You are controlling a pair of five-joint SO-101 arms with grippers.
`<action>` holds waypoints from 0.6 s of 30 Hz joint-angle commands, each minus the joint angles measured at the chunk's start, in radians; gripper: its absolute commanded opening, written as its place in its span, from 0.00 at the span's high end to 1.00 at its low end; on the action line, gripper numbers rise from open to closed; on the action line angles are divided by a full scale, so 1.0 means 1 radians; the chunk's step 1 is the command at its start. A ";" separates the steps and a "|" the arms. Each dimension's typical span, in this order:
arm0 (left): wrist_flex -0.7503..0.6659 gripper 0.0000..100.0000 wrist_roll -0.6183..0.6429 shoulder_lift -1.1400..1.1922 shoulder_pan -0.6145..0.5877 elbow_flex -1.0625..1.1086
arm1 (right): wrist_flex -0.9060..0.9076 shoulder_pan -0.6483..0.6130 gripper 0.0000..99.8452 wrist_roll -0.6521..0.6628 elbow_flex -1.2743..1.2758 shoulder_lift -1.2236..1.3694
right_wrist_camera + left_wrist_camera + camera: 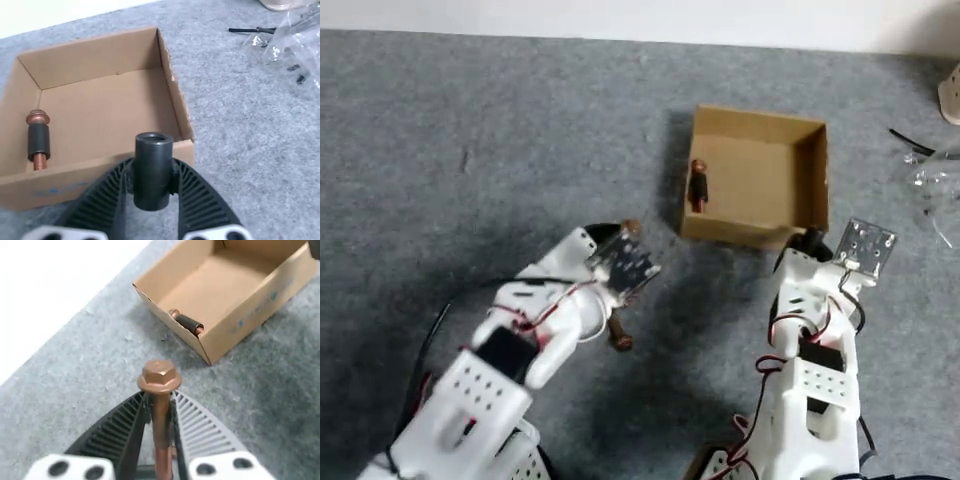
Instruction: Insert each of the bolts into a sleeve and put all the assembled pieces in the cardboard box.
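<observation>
While my left gripper (160,407) is clamping the bolt (159,377) and my right gripper (151,172) the sleeve (152,147), I'm judging their axes need aligning before pushing.

My left gripper (159,401) has ribbed fingers (120,430) around a copper-coloured bolt (159,377). My right gripper (152,172) has ribbed black fingers (200,195) around a matte black sleeve (152,150). The cardboard box (810,170) is plain tan, the assembled piece (38,142) inside it copper and black, and the table (470,120) speckled grey.

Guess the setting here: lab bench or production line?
Likely a lab or hobby test bench: grey carpet-like mat, a plain cardboard box, loose black cable and clear plastic bags at the edge.
</observation>
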 commanded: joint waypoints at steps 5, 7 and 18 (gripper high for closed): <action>-0.023 0.99 0.157 -0.389 -0.182 0.130 | -0.041 -0.071 1.00 0.020 0.030 -0.027; -0.021 0.99 0.235 -0.484 -0.275 0.162 | -0.041 -0.071 1.00 0.020 0.030 -0.027; -0.025 0.99 0.367 -0.740 -0.443 0.331 | -0.041 -0.177 1.00 0.020 0.038 -0.027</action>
